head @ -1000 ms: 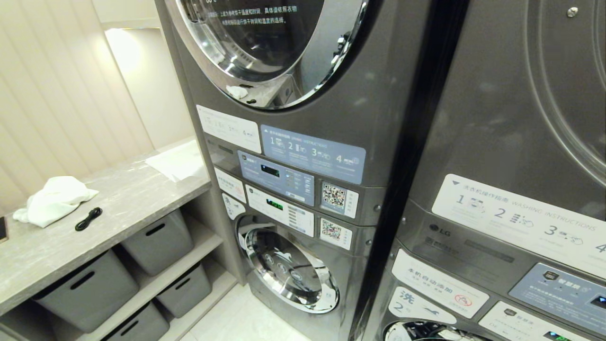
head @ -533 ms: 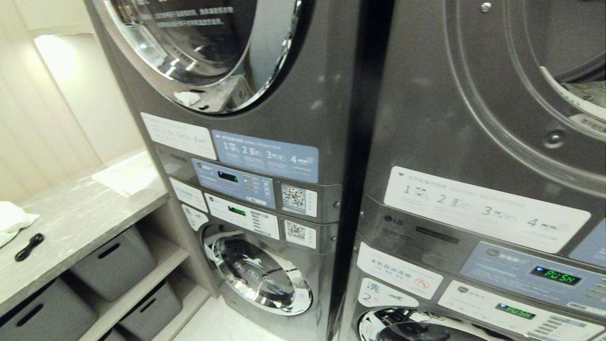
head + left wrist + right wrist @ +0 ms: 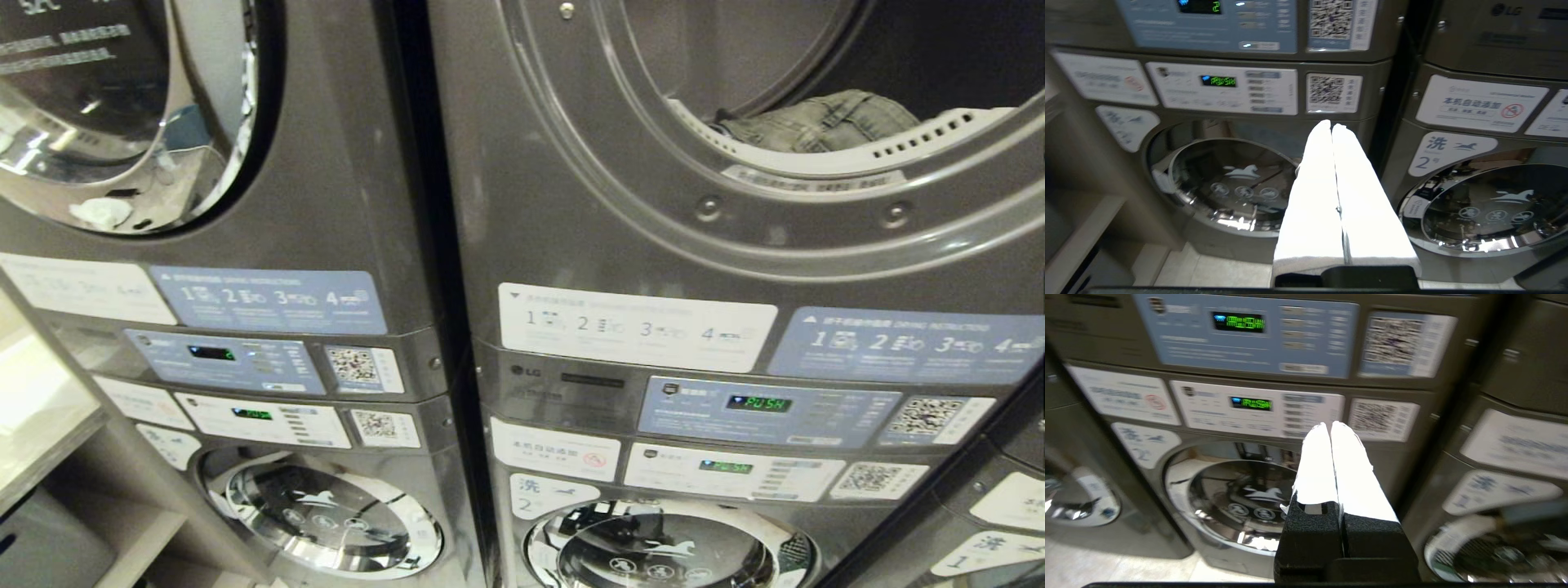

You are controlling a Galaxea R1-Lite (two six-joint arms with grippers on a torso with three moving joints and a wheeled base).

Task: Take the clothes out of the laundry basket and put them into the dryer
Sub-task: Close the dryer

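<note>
While both jaws press together, dryer (image 3: 735, 204) open, clothes (image 3: 816, 122) inside

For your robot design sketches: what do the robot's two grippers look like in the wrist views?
Both look alike. The left gripper has two long, tapering white fingers on a black base. The right gripper has the same white fingers on a textured black mount. No cables or markings show.

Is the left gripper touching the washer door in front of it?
Apart. The left wrist view shows the left gripper shut and empty in mid-air, with floor and the machine front visible between it and the washer door.
</note>
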